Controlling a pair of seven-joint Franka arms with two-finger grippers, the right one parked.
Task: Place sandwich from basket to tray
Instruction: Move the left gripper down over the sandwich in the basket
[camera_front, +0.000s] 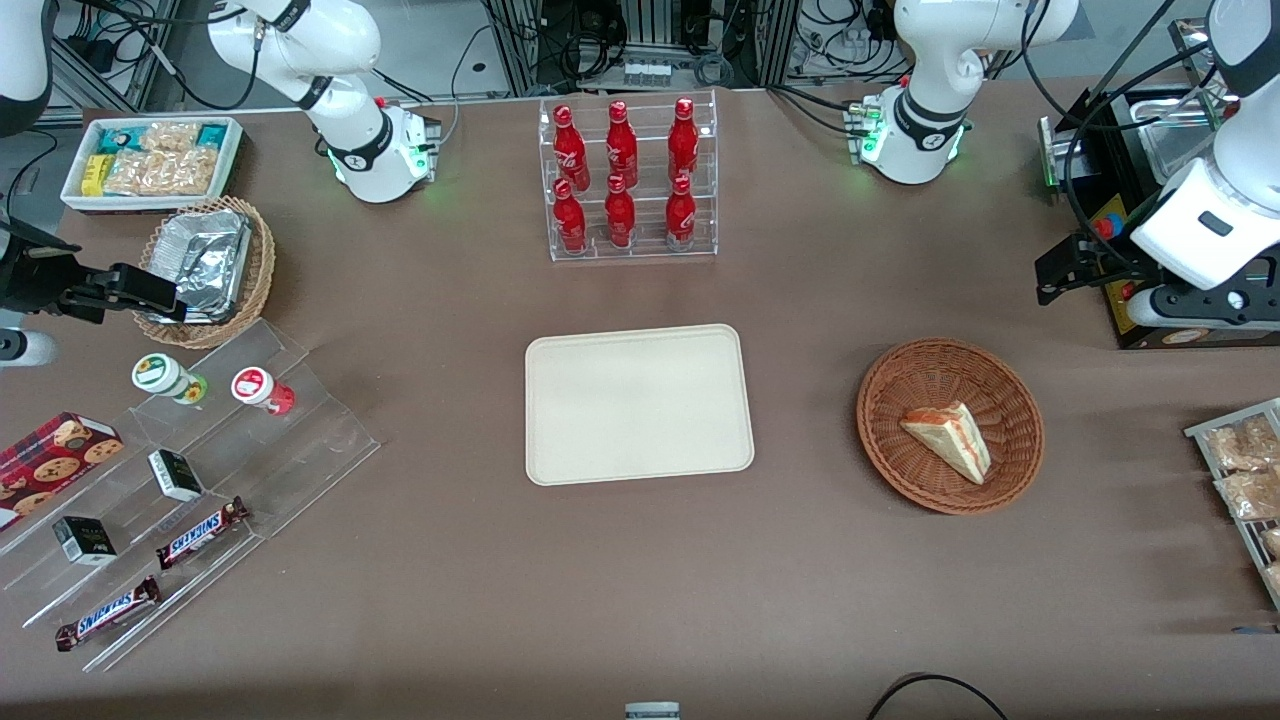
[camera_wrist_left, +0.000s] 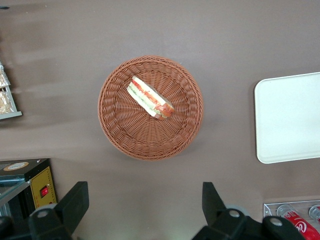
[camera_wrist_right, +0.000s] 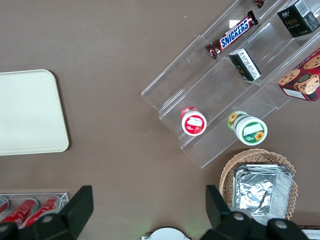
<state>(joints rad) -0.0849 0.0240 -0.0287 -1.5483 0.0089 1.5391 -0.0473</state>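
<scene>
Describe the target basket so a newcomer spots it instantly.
Start at the cream tray mid-table; the basket sits beside it, toward the working arm's end, with the open claw above. It is reddish-brown and holds a sandwich, unlike the tan foil-filled basket.

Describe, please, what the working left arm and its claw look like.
The left arm has glossy white rounded shells with black bands at its joints, and black cables run along it. Its base is white with a green light. The claw has two matte black wedge-shaped fingers on a black body with round silver fasteners.
</scene>
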